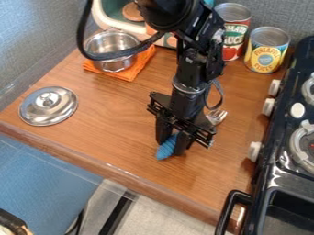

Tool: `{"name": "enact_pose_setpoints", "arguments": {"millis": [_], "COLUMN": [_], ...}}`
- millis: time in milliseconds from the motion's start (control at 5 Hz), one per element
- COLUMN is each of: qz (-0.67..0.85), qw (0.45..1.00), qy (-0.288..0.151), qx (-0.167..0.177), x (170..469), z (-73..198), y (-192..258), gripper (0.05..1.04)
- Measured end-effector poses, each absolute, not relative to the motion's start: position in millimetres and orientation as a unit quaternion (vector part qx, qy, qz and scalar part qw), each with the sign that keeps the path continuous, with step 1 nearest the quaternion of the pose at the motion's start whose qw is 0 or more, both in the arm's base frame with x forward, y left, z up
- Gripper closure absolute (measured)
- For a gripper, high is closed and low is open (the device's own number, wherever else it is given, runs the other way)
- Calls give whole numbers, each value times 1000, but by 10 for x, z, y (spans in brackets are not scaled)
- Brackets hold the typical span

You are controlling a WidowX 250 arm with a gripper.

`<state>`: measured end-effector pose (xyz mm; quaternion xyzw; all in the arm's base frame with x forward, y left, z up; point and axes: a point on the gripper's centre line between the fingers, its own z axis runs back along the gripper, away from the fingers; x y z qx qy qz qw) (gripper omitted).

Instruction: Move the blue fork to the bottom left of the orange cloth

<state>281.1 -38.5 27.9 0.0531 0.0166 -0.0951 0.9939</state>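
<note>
Stove: standing well to the right of the orange cloth, its black basin lying beyond to the lower right.
Wooden counter: running beneath the cloth and spreading below and to its right.
Black arm: hanging right of the cloth, its gripper reaching lower; the pincer seems to be closing on the blue handle. A grip this near one end may be letting the fork tip or twist on the way to the cloth's bottom left, its tines dragging or catching the cloth's edge. Coming in too low or too far over, the arm could be nudging the pot.
Cream-rimmed container: standing just behind the cloth, holding a brown round thing.
Steel pot: sitting on the cloth, its bare inner wall showing.
Lid: lying lower left of the cloth, near the goal, so a wide drop could be striking it.
Cans: red one and yellow one standing right of the cloth, both showing metal tops.
Blue fork: pointing its tines away to the upper right, well below and right of the cloth; whether it is touching wood, I cannot tell.
</note>
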Motion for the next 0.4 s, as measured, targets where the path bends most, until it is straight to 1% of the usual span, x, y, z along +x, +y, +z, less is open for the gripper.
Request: {"name": "enact_pose_setpoints", "arguments": {"millis": [200,400], "qz": [-52,-31], "qw": [998,999], "qy": [8,5], "qx": [36,30], "x": [2817,2841], "z": [458,493], "y": [-137,122], "gripper": [653,653]}}
